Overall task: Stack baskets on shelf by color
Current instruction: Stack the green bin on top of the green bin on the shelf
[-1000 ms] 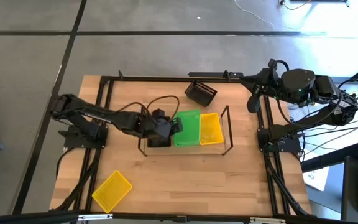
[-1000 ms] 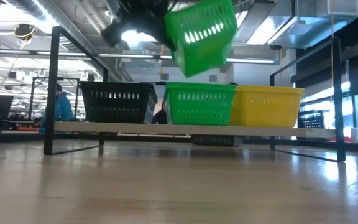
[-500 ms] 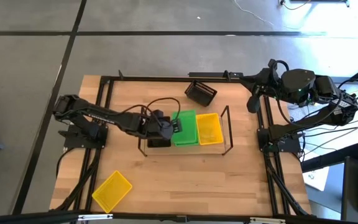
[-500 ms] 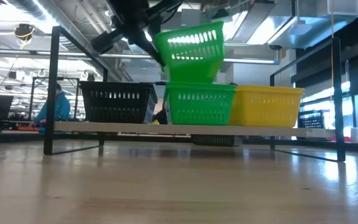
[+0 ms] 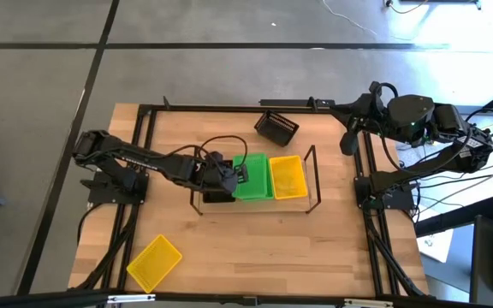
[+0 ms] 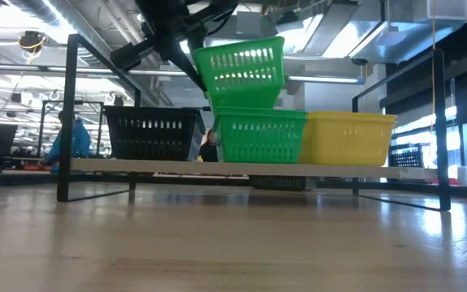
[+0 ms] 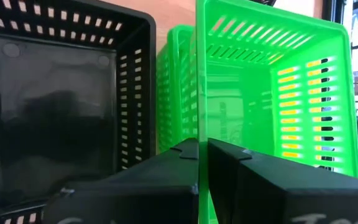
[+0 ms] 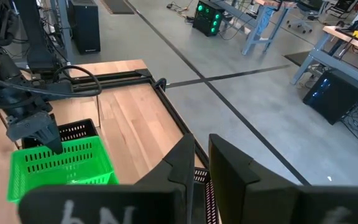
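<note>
1. The shelf (image 5: 313,175) is the landmark: it stands mid-table, carrying a black basket (image 6: 152,133) at one end, a green basket (image 6: 259,136) in its middle bay and a yellow basket (image 6: 349,138) at the other end.
2. The left gripper (image 7: 202,155) is clenched on one side wall of a second green basket (image 6: 240,74), which hangs above the shelf's middle bay, its bottom just entering the green one below.
3. Compared with a second ago, the held basket has mostly levelled out from a strong tilt, come lower, and now sits slightly tilted and a little left of centre over the shelf's green basket.
4. The right gripper (image 8: 201,158) waits high, beyond the shelf toward the table's right edge, fingers a little apart and holding nothing.
5. Another yellow basket (image 5: 154,262) lies well in front of the shelf near the table's front-left corner; another black basket (image 5: 276,127) sits just behind the shelf.
6. Handling, as a judgement: the baskets look light, thin and slightly flexible, with smooth perforated walls that could slip or bow under a pinch. The flared rim or upper wall, as gripped now, seems the best hold, and the taper should guide nesting.
</note>
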Tool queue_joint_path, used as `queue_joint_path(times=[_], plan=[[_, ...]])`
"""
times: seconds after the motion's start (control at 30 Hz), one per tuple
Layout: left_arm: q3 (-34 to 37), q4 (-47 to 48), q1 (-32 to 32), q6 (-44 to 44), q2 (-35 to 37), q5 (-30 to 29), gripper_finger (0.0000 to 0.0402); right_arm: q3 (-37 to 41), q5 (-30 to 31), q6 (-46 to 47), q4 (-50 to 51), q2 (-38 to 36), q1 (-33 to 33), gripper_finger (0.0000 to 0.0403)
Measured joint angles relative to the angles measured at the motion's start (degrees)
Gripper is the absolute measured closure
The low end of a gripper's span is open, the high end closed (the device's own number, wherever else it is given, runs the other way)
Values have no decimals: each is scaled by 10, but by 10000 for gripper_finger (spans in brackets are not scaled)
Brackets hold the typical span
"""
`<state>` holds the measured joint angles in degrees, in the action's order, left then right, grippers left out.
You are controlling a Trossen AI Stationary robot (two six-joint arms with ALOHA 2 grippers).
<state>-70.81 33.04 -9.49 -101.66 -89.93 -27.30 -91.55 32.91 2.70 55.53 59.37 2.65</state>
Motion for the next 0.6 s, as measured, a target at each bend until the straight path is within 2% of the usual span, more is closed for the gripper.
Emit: queue_joint_path(times=[0.3,0.47,0.6], plan=[[0,0,2,2,0,14,401,0,0,0,0,0,0,356],[0,0,2,36,0,14,383,0,0,-1,0,0,0,356],[0,-3,2,30,0,15,370,0,0,-2,0,0,0,356]])
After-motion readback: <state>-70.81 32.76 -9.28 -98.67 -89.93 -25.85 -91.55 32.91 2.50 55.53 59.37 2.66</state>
